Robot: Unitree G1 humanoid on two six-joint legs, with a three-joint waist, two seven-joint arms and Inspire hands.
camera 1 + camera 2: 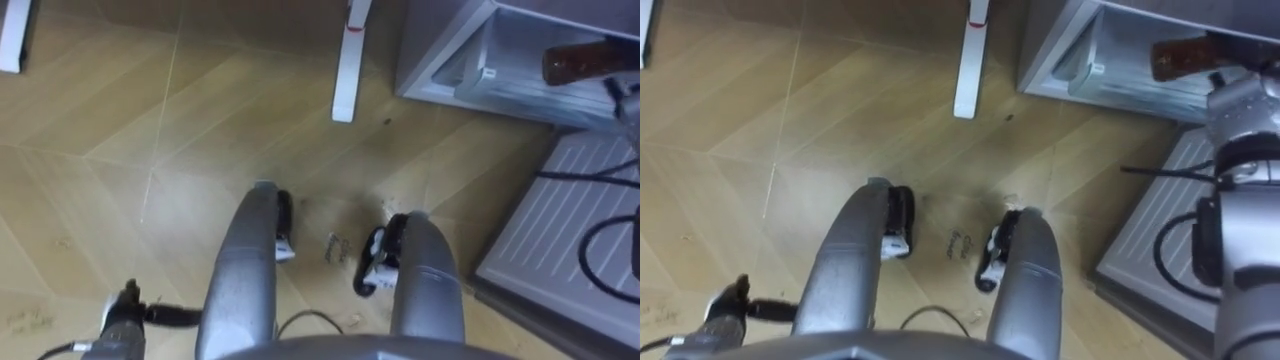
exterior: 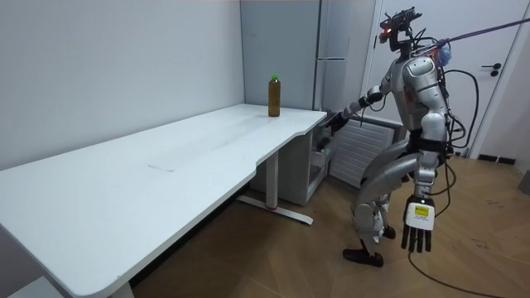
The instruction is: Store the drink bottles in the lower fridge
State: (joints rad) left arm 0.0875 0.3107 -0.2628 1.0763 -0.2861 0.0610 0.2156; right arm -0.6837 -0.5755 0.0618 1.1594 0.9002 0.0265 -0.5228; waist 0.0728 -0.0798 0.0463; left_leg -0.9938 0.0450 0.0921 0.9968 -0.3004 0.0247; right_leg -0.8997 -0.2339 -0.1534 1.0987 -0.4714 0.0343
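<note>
- Right eye view — brown bottle (image 1: pixel 1180 55) lies on its side at the mouth of the fridge's open lower compartment, in the view's top right corner, at the very end of the right arm
- right hand (image 2: pixel 333 121) is stretched out to that opening and meets the bottle's end; whether it grips the bottle cannot be told from any view
- fridge (image 1: pixel 440 70): grey cabinet with a pale inner lining, low compartment open; in the room view it sits just past the table's far end
- door (image 1: pixel 1160 230) of that compartment stands open, ribbed white inner face showing, just beside the robot's right leg
- second bottle (image 2: pixel 274 95) — green cap, brown contents — stands upright on the table, at the end nearest the fridge and close to the wall
- left hand (image 2: pixel 418 225) hangs low by the robot's side, fingers straight and relaxed, holding nothing, well apart from the fridge
- table (image 2: pixel 166 182): long, white; one white table foot (image 1: pixel 345 75) rests on the floor (image 1: pixel 150 150) of wooden boards, between the robot's feet and the fridge
- robot stands at the fridge with knees bent, right arm held out towards the opening
</note>
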